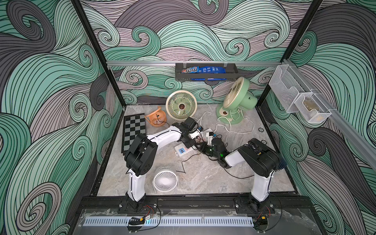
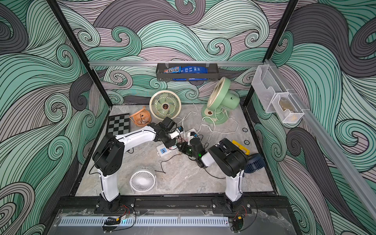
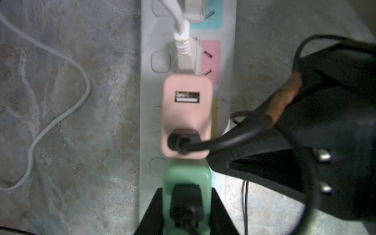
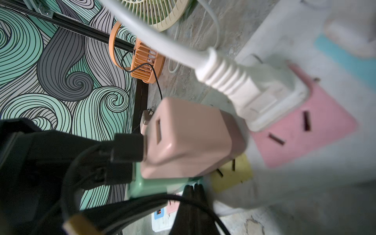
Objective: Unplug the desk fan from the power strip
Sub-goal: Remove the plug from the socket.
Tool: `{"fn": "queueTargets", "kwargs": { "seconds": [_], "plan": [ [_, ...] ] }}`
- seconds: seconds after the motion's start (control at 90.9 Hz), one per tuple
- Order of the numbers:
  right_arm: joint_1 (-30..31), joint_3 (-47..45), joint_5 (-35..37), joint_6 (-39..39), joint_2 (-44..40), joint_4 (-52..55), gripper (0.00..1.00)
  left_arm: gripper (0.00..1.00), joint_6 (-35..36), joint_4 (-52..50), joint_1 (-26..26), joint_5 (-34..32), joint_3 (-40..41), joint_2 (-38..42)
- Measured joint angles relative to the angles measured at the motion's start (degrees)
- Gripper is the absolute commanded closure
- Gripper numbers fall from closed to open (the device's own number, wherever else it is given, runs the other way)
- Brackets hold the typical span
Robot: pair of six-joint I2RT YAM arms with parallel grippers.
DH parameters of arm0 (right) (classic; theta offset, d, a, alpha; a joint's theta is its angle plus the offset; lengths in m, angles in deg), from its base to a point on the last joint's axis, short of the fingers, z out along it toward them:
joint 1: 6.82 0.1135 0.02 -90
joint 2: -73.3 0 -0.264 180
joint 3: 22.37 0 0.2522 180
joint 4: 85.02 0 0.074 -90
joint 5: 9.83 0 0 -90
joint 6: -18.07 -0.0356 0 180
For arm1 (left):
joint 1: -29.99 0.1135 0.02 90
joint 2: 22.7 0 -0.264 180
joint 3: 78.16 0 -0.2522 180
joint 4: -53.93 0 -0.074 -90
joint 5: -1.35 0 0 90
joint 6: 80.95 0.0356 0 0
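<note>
Power strip [image 1: 181,151] lies mid-table [image 1: 203,179] between both arms. Left gripper [image 3: 186,191] pinches the green adapter [image 3: 186,173] standing on the strip, right beside a pink adapter [image 3: 187,114]. Right gripper [image 4: 193,190] is pressed together, its tips at the strip's yellow socket [image 4: 232,173].

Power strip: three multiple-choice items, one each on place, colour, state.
1. On the long white plastic power strip, the pink square charger block sits: A) between the white ribbed plug and the mint-green charger block; B) on the blue socket; C) off the strip.
2. The white plug's socket panel is: A) yellow; B) pink; C) green.
3. The pink block's two USB ports: A) both empty; B) both filled; C) one empty, one holding a black cable.
Key: A, flanked by both; B, pink shows beside it; C, one slot open, one cabled.
</note>
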Motion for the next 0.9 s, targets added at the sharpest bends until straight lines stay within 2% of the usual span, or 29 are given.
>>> {"fn": "queueTargets", "kwargs": {
  "seconds": [0.11,0.341,0.55,0.781,0.903],
  "plan": [
    [0.1,0.1,0.0,0.0,0.2,-0.1,1.0,1.0,0.2,0.2,0.6,0.6,0.1,-0.1],
    [0.1,0.1,0.0,-0.1,0.2,-0.2,1.0,1.0,1.9,2.1,-0.7,-2.7,1.8,0.9],
    [0.2,0.4,0.0,-0.2,0.4,-0.1,1.0,1.0,0.9,1.4,0.8,0.5,1.5,0.8],
    [0.3,0.4,0.0,-0.2,0.4,-0.1,1.0,1.0,2.1,2.5,0.2,-1.6,2.4,1.2],
    [0.3,0.5,0.0,-0.2,0.5,-0.2,1.0,1.0,1.1,1.8,1.4,1.2,2.0,1.1]
  ]
}}
